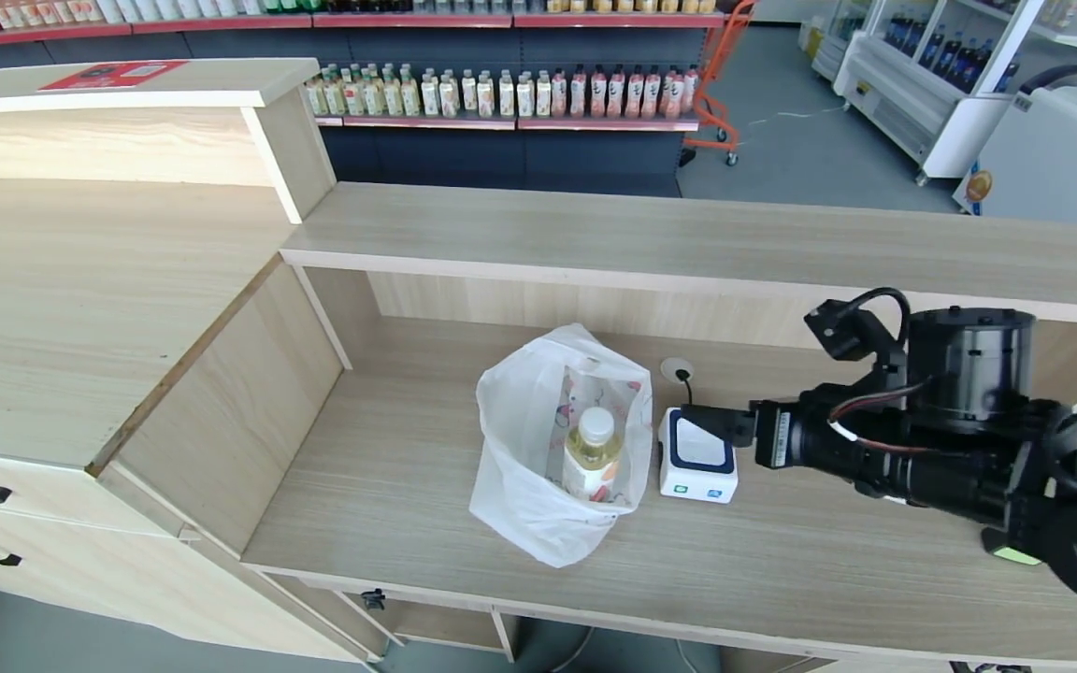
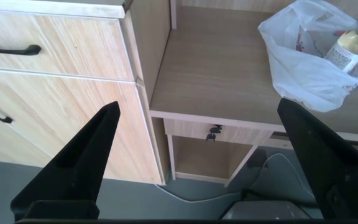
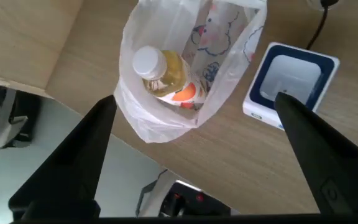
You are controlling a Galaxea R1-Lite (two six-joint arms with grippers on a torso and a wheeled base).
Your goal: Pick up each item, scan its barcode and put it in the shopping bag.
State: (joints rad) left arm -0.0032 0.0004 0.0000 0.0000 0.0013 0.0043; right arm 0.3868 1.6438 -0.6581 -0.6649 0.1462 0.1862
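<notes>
A white plastic shopping bag (image 1: 538, 449) stands open on the wooden counter (image 1: 389, 486), roughly at its middle. A bottle (image 1: 592, 453) of pale yellow drink with a white cap and an orange-marked label stands upright inside it. The cap is below the bag's back rim. Just beside the bag, on the robot's right, sits the scanner (image 1: 697, 455), a small white box with a dark blue frame around its window. A round cable port (image 1: 677, 368) is set into the counter behind it. The right gripper (image 3: 194, 99) hangs above the counter over the scanner and the near edge of the bag. Its two dark fingers (image 3: 73, 168) are spread wide apart with nothing between them. The left gripper (image 2: 197, 107) is off the front edge of the counter and above the floor, beside the light wood drawers (image 2: 55, 56) with black handles. Its fingers are also spread wide and hold nothing. Behind the counter, across the aisle, store shelves (image 1: 501, 93) carry rows of bottled drinks.
</notes>
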